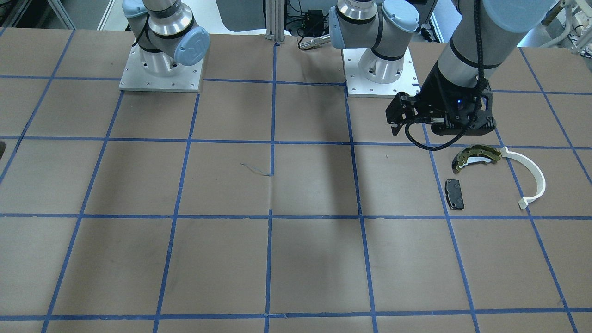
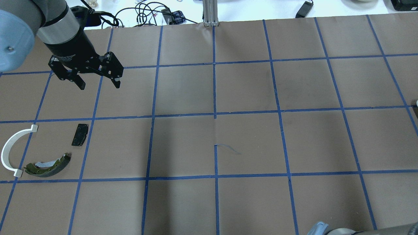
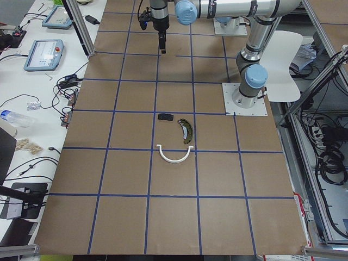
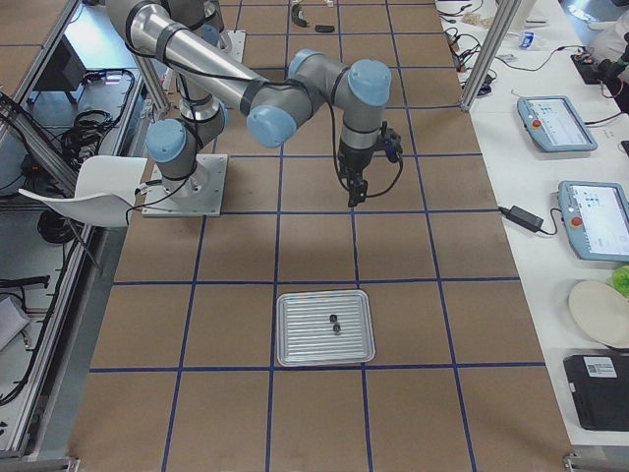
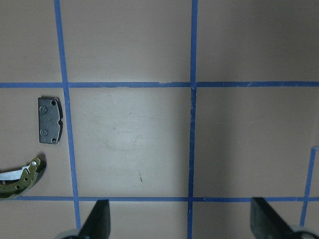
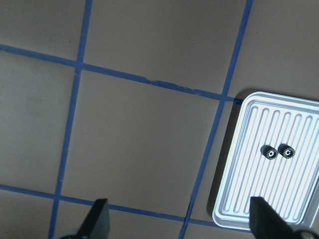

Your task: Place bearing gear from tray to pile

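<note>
Right end effector [image 6: 179, 222] spread; one tray [image 6: 254, 191], two bearing gears [image 6: 269, 153].

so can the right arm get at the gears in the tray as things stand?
Probably yes. The right gripper hangs open over bare table, the tray sits close by, and the two gears lie exposed near its middle, side by side, with nothing over them or in between.

Two bearing gears [image 6: 269, 153] lie side by side in the tray [image 6: 249, 189]; the arc [image 2: 4, 152] lies just left of the brake shoe [image 2: 42, 170]; the pad [image 2: 80, 134] lies beyond them.
</note>
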Available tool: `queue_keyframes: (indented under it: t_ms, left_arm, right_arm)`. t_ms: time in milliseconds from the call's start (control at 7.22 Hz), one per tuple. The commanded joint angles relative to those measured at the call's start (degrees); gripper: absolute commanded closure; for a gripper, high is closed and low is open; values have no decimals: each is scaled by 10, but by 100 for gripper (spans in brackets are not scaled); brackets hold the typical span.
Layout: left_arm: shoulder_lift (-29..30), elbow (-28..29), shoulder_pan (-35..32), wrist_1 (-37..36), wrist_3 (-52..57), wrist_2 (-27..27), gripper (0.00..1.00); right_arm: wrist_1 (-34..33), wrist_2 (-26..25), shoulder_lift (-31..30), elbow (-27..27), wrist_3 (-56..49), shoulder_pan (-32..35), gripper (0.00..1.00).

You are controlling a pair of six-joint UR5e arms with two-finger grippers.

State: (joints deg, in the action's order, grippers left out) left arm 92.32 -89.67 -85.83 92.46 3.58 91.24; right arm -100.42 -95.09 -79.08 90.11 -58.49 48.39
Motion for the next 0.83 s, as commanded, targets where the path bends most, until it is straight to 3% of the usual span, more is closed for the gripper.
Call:
queue_keyframes:
  t_ms: [0, 277, 415, 692]
  left_arm:
    - [0, -1, -1, 0, -1, 0, 0]
    - [2, 0, 0, -1, 0, 0, 0]
    - [1, 0, 0, -1, 0, 0, 0]
    - [0, -1, 0, -1, 0, 1, 0]
  right_arm:
    - [-92, -2, 69, -2, -176, -66, 0]
    - [-161, 6, 128, 1, -351, -101, 0]
    - [-163, 7, 150, -5, -398, -118, 0]
    - [-231, 40, 188, -5, -553, -126, 0]
